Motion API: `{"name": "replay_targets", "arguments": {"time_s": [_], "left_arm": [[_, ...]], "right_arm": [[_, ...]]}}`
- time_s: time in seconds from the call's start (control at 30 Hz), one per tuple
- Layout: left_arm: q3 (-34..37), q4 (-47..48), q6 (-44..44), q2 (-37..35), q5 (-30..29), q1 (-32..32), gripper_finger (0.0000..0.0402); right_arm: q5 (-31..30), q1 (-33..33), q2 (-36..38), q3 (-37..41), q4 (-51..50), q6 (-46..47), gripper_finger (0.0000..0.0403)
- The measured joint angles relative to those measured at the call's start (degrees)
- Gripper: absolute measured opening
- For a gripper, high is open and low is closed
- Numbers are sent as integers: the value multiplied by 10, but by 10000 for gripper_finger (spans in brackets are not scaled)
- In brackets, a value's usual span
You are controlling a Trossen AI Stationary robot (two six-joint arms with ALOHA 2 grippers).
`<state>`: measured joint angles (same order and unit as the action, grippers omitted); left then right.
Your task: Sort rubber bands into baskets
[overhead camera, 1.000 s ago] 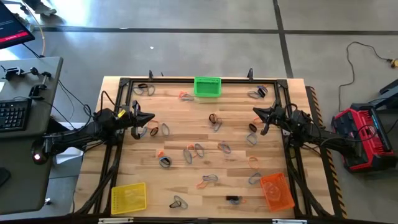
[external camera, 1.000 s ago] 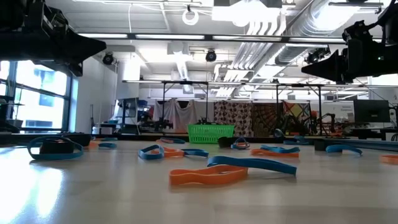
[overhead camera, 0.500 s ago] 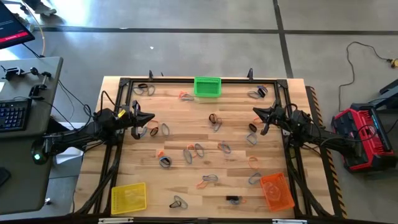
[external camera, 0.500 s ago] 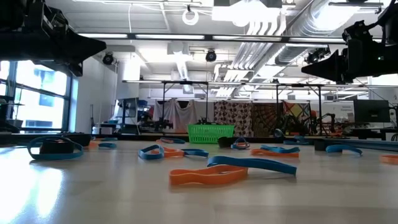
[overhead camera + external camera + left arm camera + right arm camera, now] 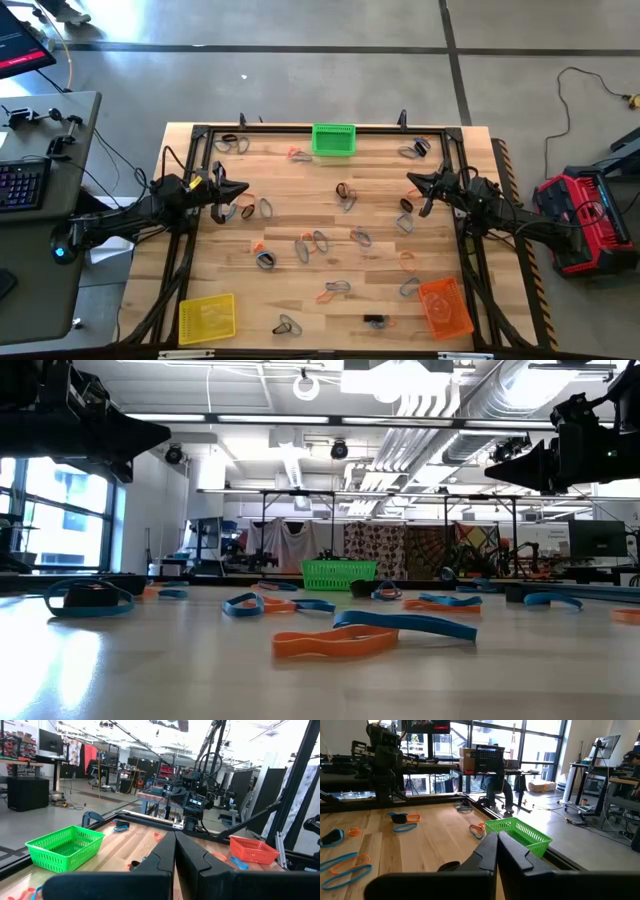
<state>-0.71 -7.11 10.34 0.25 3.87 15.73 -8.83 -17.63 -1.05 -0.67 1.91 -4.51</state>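
Note:
Many rubber bands, orange, black and blue-grey, lie flat and scattered over the wooden table (image 5: 330,215), such as one (image 5: 346,190) near the middle and an orange and blue pair (image 5: 350,635) close to the low camera. The green basket (image 5: 333,139) stands at the far edge, the yellow basket (image 5: 207,317) at the near left corner, the orange basket (image 5: 445,306) at the near right. My left gripper (image 5: 243,188) hovers shut above the left edge. My right gripper (image 5: 411,180) hovers shut above the right edge. Both hold nothing.
A black metal frame (image 5: 320,128) runs round the table's edges. A desk with a keyboard (image 5: 25,185) stands left of the table, a red device (image 5: 585,220) on the floor to its right. Bare wood lies between the scattered bands.

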Motion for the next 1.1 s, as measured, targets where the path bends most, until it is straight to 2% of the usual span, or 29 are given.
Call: {"name": "replay_targets", "arguments": {"time_s": [0.57,0.73,0.9,1.1], "left_arm": [[0,0,-1,0,-1,0,0],[0,0,-47,0,-21,0,0],[0,0,-49,0,-21,0,0],[0,-1,-50,0,-22,0,0]], "right_arm": [[1,0,0,0,0,0,0],[1,0,0,0,0,0,0],[1,0,0,0,1,0,0],[7,-1,0,0,35,-2,0]]}}
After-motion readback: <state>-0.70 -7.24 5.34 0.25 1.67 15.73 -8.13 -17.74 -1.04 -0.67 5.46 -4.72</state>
